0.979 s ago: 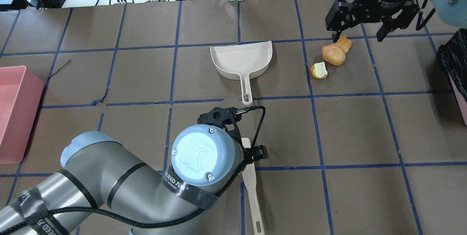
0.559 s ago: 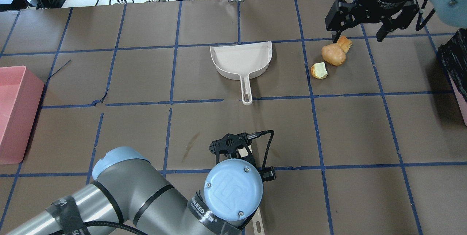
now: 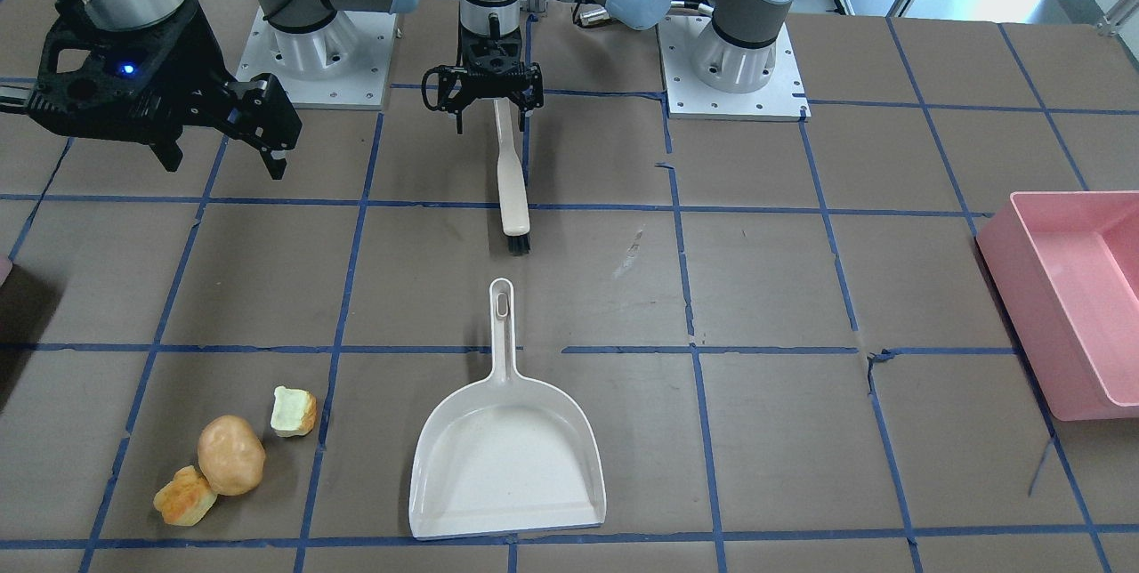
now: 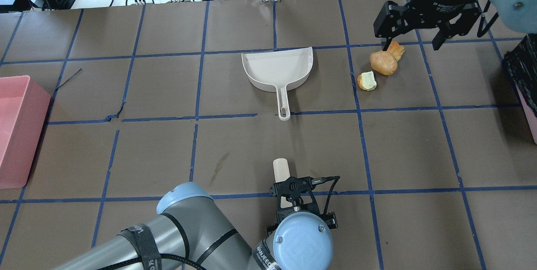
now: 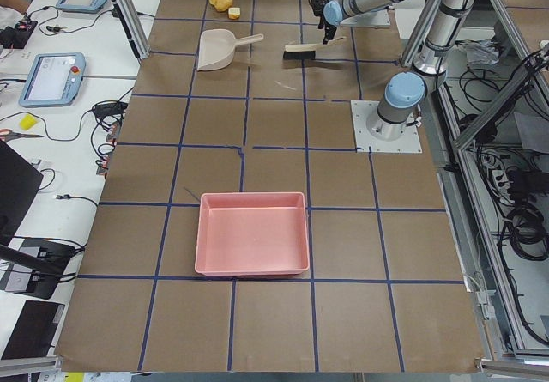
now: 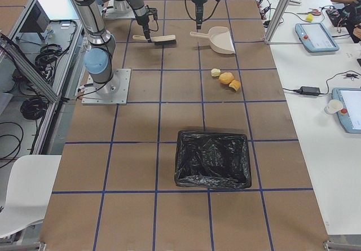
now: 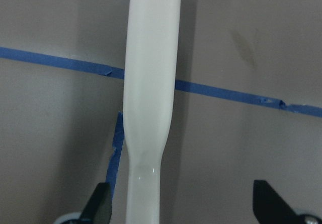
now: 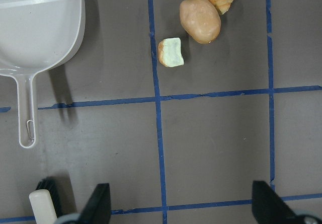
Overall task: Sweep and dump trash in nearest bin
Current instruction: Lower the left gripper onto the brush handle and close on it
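The trash lies together on the brown table: a tan potato-like ball (image 4: 383, 63), an orange-yellow chunk (image 4: 396, 50) and a pale green-yellow chunk (image 4: 368, 81). A white dustpan (image 4: 277, 68) lies to their left, empty. A brush (image 3: 512, 173) with a cream handle lies near the robot. My left gripper (image 3: 491, 110) is open and straddles the brush handle (image 7: 151, 83), which runs close to one finger (image 7: 100, 206). My right gripper (image 4: 410, 43) is open and empty, held high beside the trash.
A pink bin (image 4: 16, 127) stands at the table's left end. A bin lined with a black bag (image 6: 213, 159) stands at the right end, nearer the trash. Blue tape lines grid the table.
My left arm has drawn back toward the robot along the brush handle, uncovering the brush's head end. The right gripper, the dustpan and the trash have not moved.
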`<state>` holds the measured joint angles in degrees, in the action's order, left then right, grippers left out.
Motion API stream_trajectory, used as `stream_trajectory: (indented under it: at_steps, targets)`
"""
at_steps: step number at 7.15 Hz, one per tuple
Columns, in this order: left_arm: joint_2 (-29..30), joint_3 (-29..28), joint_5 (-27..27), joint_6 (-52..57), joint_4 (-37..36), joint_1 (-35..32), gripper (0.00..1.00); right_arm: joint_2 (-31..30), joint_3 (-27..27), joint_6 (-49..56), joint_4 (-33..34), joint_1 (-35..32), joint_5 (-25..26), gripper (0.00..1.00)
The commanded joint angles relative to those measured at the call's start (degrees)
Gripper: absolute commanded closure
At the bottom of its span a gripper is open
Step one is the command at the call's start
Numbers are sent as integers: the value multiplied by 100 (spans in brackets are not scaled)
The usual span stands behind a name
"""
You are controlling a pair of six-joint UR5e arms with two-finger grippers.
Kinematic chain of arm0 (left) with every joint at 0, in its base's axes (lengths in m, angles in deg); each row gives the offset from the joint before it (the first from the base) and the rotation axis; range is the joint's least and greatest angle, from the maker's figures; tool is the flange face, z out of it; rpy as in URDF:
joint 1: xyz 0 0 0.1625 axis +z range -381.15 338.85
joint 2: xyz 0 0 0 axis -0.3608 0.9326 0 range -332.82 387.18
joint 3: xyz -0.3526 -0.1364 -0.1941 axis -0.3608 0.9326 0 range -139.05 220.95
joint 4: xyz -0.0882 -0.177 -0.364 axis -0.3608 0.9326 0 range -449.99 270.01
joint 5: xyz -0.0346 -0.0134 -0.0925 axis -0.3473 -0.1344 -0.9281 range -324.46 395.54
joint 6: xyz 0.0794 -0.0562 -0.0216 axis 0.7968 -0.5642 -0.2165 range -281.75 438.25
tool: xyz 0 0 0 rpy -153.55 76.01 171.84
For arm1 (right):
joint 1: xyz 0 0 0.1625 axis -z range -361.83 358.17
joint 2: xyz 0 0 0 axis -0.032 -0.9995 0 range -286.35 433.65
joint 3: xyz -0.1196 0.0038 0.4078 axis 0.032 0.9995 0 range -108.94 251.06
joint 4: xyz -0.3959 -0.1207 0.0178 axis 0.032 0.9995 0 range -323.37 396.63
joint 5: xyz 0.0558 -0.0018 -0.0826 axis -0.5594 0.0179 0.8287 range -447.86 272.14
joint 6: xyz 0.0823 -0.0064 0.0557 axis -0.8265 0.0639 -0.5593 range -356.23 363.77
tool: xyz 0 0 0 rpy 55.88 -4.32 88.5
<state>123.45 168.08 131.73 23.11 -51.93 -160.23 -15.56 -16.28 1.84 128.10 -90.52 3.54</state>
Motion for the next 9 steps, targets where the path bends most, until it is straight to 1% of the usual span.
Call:
stream_trajectory:
  at_steps: [1,3,5,9]
  targets:
    - [-64,380,14,520,-281,-15,1,0,-3,0,3,0,1,0]
    - [58,417,14,381,-325,-15,1,0,-3,0,3,0,1,0]
    - [-37,408,5,441,-334,-15,4,0,-3,0,3,0,1,0]
    - [-55,426,-48,346,-326,-58,4,0,-3,0,3,0,1,0]
